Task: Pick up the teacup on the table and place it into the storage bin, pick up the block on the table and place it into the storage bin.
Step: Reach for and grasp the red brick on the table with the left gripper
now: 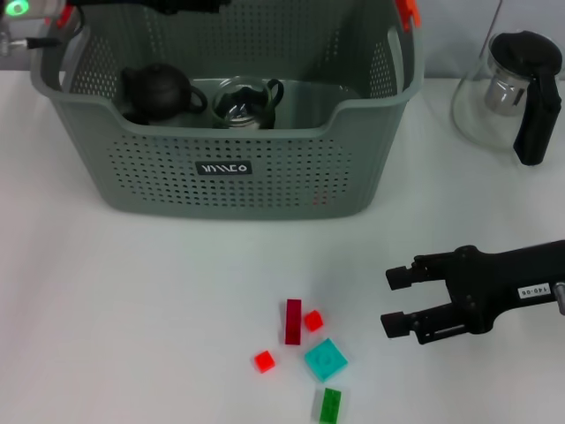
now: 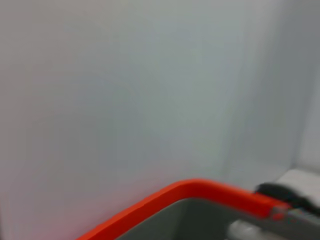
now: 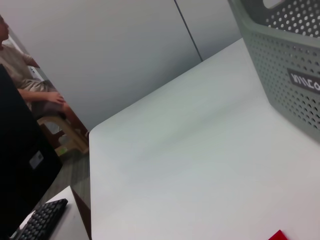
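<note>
The grey-green storage bin (image 1: 238, 168) stands at the back middle of the white table. Inside it a glass teacup (image 1: 245, 104) sits beside a dark teapot (image 1: 159, 93). Several small blocks lie near the front: a dark red bar (image 1: 293, 321), two small red cubes (image 1: 313, 321) (image 1: 263, 360), a teal square (image 1: 325, 359) and a green block (image 1: 331, 405). My right gripper (image 1: 395, 301) is open, low over the table just right of the blocks, holding nothing. My left arm (image 1: 22, 13) is over the bin's back left corner. The right wrist view shows the bin wall (image 3: 285, 65).
A glass pitcher (image 1: 516, 88) with a black lid and handle stands at the back right. The left wrist view shows the bin's orange-red handle clip (image 2: 200, 190). Past the table's edge (image 3: 95, 165) sit a person (image 3: 30, 85) and a keyboard (image 3: 42, 220).
</note>
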